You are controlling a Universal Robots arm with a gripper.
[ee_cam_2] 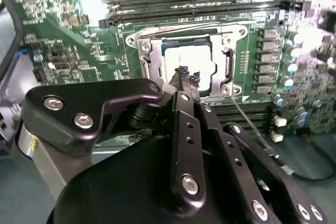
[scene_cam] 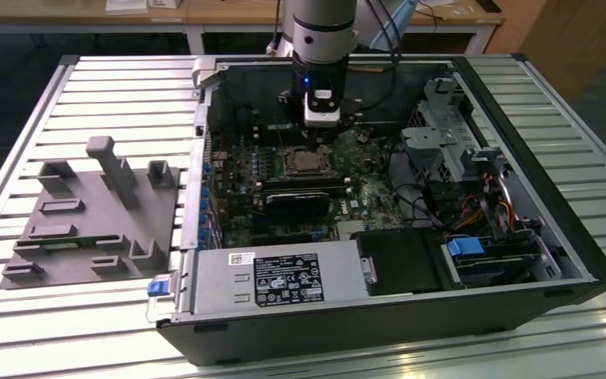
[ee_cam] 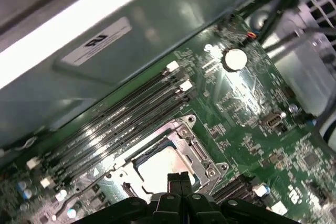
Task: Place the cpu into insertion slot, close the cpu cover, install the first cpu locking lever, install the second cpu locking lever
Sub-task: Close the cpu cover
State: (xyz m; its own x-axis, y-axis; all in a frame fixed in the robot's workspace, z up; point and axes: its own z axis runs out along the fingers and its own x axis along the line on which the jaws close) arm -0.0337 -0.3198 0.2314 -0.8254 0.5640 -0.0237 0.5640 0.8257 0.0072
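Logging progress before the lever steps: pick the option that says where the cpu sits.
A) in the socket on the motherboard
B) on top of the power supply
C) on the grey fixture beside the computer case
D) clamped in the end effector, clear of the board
A: in the second wrist view the cpu lies flat inside the silver rim of the insertion slot on the motherboard, just beyond the end effector.

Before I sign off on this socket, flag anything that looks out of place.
One thing: a thin lever juts loose past a corner of the cpu cover, seemingly unlatched. The cpu lies flat in that cover's window; nothing looks damaged.
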